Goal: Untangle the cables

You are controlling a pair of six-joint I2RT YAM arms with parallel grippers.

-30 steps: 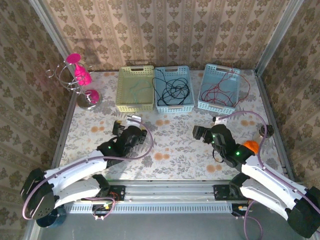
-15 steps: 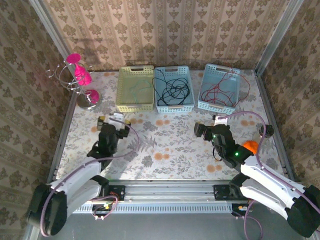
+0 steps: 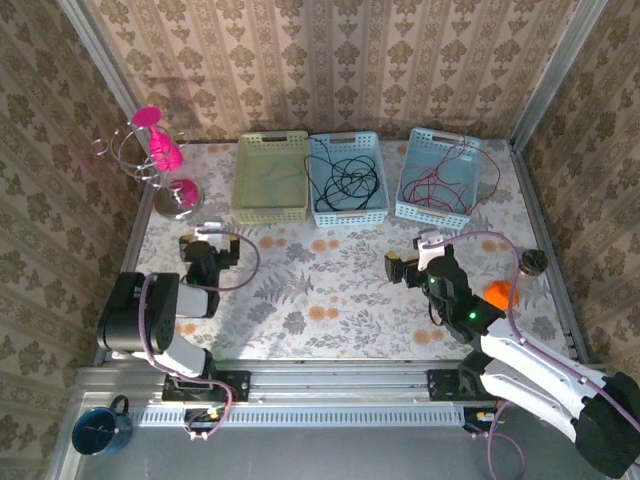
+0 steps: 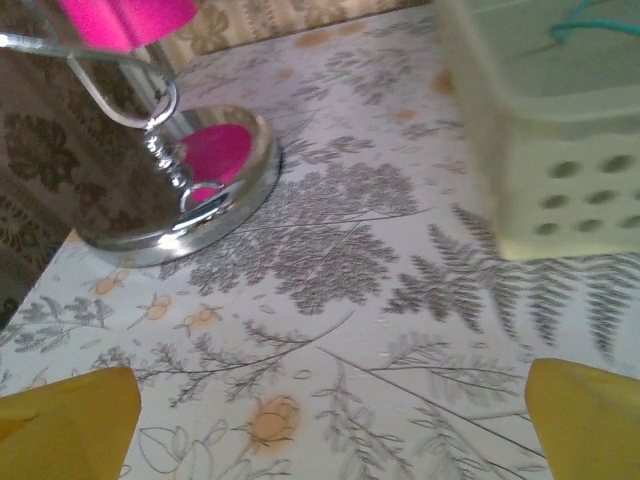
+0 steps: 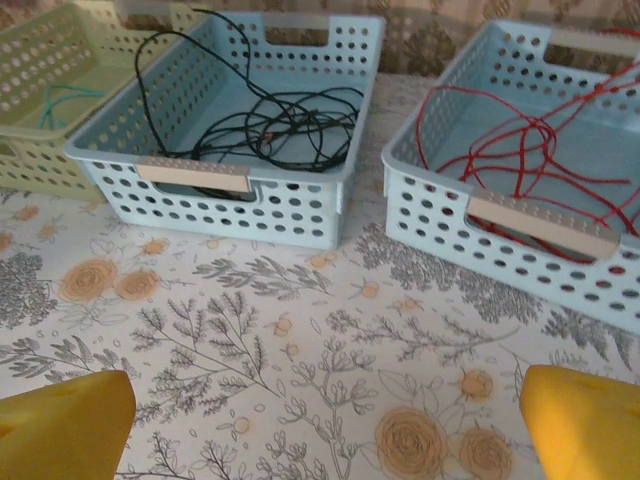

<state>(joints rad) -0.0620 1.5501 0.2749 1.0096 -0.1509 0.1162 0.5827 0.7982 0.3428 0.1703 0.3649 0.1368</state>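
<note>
The cables lie apart in three baskets at the back of the table. A black cable is coiled in the middle blue basket. A red cable loops in the right blue basket, partly over its rim. A teal cable rests in the yellow-green basket. My left gripper is open over bare tabletop near the left edge. Below the right basket, my right gripper also stands open and holds nothing.
A chrome stand with pink parts stands at the back left, close in front of my left gripper. An orange object and a small dark cup sit by the right edge. A blue mug is below the table's front left corner.
My left arm has folded back, carrying its open gripper from the table's middle left to near the left edge. The right gripper has shifted only slightly. The cables have not moved.
</note>
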